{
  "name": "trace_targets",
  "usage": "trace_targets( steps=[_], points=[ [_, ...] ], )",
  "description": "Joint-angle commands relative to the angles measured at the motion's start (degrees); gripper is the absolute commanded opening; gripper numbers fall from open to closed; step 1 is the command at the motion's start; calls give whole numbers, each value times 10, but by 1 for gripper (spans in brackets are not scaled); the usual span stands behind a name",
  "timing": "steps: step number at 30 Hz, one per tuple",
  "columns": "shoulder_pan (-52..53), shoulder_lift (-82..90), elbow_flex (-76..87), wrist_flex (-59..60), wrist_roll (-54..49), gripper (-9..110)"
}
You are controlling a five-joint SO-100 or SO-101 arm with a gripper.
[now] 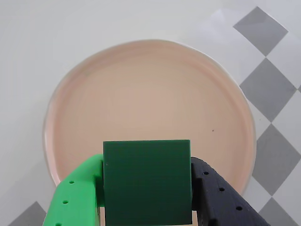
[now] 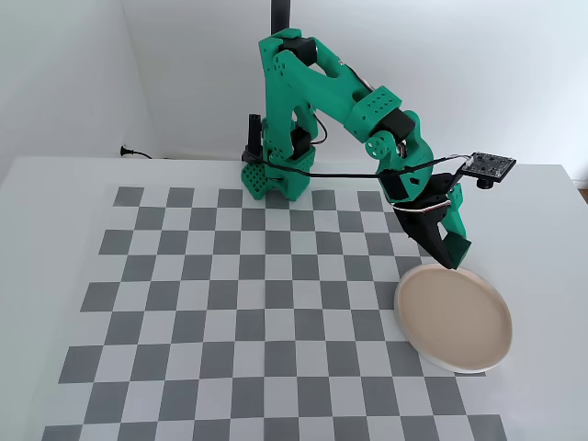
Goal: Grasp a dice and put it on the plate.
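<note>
While the gripper [image 1: 146,217] hangs above the plate [image 1: 150,80], its bright green finger [image 1: 77,197] and black finger [image 1: 221,197] are clamped on the dice [image 1: 147,181]. Fixed view: gripper [image 2: 450,262] over plate's [image 2: 418,317] far rim on checkered table [image 2: 230,303].

No text, label, brand, number or sign can be read in either view. The faces of the small dark green cube [image 1: 147,181], which is seen between the fingers of the gripper [image 1: 147,207] in the wrist view, are plain, and no pips are shown on them. No marking is seen on the round beige-pink plate with the pale rim [image 1: 141,94] beyond the gripper. The grey and white checkered surface [image 2: 230,303] carries only its squares; nothing is written on it.
</note>
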Motion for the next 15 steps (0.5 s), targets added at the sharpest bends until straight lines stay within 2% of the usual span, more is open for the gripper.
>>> trace_targets(
  steps=[1, 15],
  points=[
    [-5, 21, -52, -40, -5, -4],
    [25, -94, -77, -108, 34, -4]
  ],
)
